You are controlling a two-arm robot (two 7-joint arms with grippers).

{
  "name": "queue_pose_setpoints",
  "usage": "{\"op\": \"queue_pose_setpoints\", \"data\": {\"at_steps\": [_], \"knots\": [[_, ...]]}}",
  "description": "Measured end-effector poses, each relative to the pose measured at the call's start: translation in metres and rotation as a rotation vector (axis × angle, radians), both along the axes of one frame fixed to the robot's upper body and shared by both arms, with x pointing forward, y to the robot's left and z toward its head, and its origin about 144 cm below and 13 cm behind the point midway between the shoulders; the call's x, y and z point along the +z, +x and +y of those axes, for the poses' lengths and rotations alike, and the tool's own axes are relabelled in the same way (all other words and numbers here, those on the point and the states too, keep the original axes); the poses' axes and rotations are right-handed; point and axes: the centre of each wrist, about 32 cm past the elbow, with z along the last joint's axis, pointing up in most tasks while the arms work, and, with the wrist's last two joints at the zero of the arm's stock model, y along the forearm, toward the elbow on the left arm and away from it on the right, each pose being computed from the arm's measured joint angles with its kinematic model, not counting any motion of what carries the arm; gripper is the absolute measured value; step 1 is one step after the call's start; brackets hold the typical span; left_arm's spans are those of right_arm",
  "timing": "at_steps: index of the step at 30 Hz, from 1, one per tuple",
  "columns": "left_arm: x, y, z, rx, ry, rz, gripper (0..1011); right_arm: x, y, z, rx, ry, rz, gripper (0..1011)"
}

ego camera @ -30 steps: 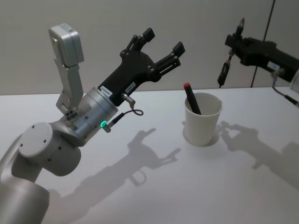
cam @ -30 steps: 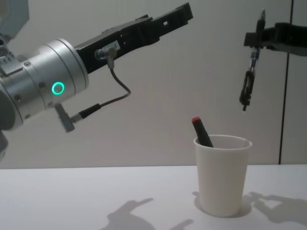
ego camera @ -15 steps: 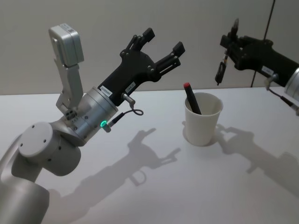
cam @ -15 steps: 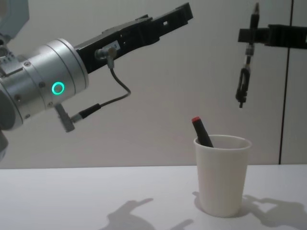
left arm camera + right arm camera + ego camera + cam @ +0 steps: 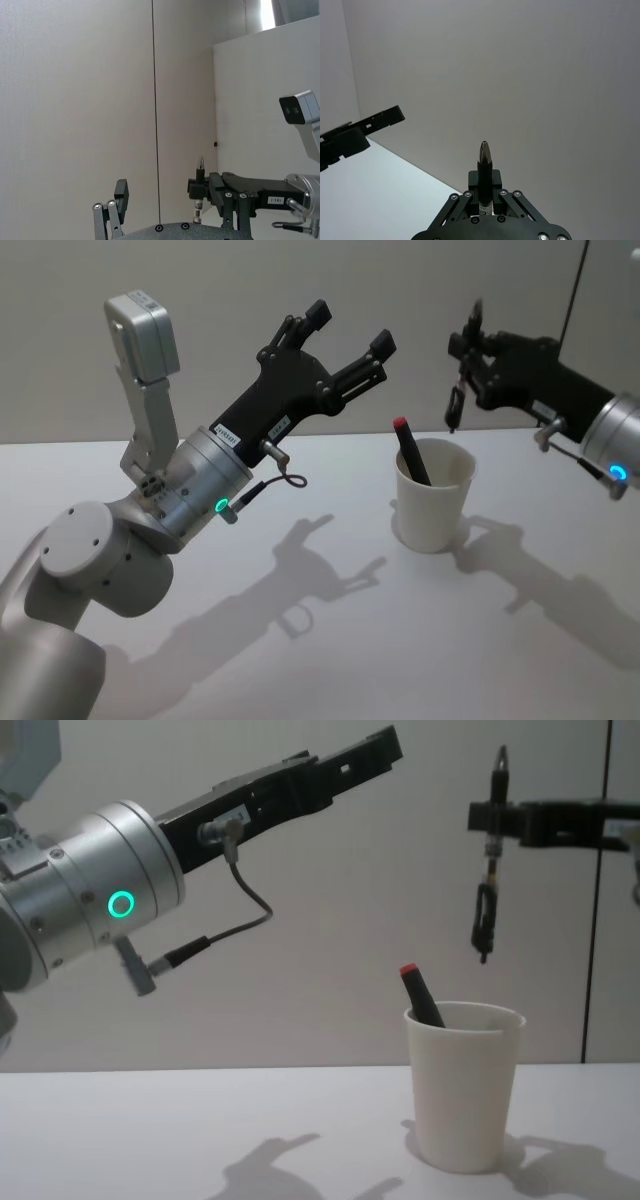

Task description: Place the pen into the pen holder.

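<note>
Our right gripper (image 5: 492, 818), clamped on the slim black pen (image 5: 485, 910) hanging upright, has slid leftward, now above the white paper cup (image 5: 464, 1085) toward its 1 o'clock, while the open left gripper (image 5: 345, 340) idles.

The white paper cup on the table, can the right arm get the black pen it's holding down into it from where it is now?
Probably yes. The right gripper holds the black pen upright above the white paper cup, nothing between. A red-capped marker leans inside, leaving room.
</note>
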Motion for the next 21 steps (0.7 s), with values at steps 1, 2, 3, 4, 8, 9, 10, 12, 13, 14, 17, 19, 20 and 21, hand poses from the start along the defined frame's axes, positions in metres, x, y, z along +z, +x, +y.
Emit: {"op": "queue_pose_setpoints", "data": {"at_steps": [1, 2, 3, 4, 8, 9, 10, 12, 13, 14, 17, 19, 20, 21], "knots": [[0.0, 0.0, 0.0, 0.0, 0.0, 0.0, 1001, -0.001, 0.0, 0.001, 0.0, -0.003, 0.001, 129], [0.0, 0.0, 0.0, 0.0, 0.0, 0.0, 1001, -0.003, 0.001, 0.002, 0.0, -0.008, 0.004, 129], [0.0, 0.0, 0.0, 0.0, 0.0, 0.0, 1001, -0.004, 0.001, 0.003, 0.0, -0.01, 0.005, 129], [0.0, 0.0, 0.0, 0.0, 0.0, 0.0, 1001, -0.005, 0.002, 0.004, -0.001, -0.012, 0.007, 129], [0.0, 0.0, 0.0, 0.0, 0.0, 0.0, 1001, -0.01, 0.005, 0.007, -0.003, -0.023, 0.017, 129], [0.0, 0.0, 0.0, 0.0, 0.0, 0.0, 1001, -0.01, 0.005, 0.008, -0.004, -0.025, 0.018, 129], [0.0, 0.0, 0.0, 0.0, 0.0, 0.0, 1001, -0.011, 0.005, 0.008, -0.004, -0.025, 0.02, 129], [0.0, 0.0, 0.0, 0.0, 0.0, 0.0, 1001, -0.013, 0.007, 0.009, -0.005, -0.029, 0.028, 129], [0.0, 0.0, 0.0, 0.0, 0.0, 0.0, 1001, -0.014, 0.007, 0.009, -0.005, -0.031, 0.03, 129], [0.0, 0.0, 0.0, 0.0, 0.0, 0.0, 1001, -0.014, 0.008, 0.01, -0.005, -0.032, 0.033, 129], [0.0, 0.0, 0.0, 0.0, 0.0, 0.0, 1001, -0.018, 0.01, 0.011, -0.007, -0.036, 0.048, 129], [0.0, 0.0, 0.0, 0.0, 0.0, 0.0, 1001, -0.019, 0.011, 0.011, -0.009, -0.037, 0.056, 129], [0.0, 0.0, 0.0, 0.0, 0.0, 0.0, 1001, -0.02, 0.011, 0.012, -0.009, -0.038, 0.06, 129], [0.0, 0.0, 0.0, 0.0, 0.0, 0.0, 1001, -0.022, 0.012, 0.012, -0.009, -0.039, 0.068, 129]]}}
